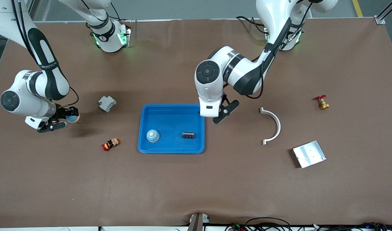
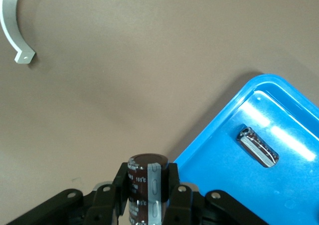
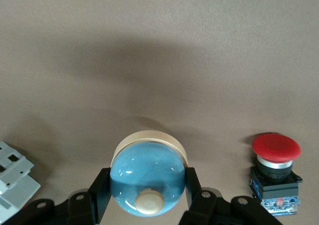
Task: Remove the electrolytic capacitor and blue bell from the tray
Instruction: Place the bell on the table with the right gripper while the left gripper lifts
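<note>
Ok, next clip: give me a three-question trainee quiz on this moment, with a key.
1. True or false: the blue tray already holds a bell and a capacitor.
2. What does the left gripper hold?
A. held capacitor
B. brass valve
C. metal plate
3. Fill in: the right gripper is shut on a blue ____.

Key: 1 true; 2 A; 3 held bell.

We see a grey plastic clip block and a red-capped push button toward the right arm's end, and a white curved bracket, a brass red-handled valve and a square metal plate toward the left arm's end.
</note>
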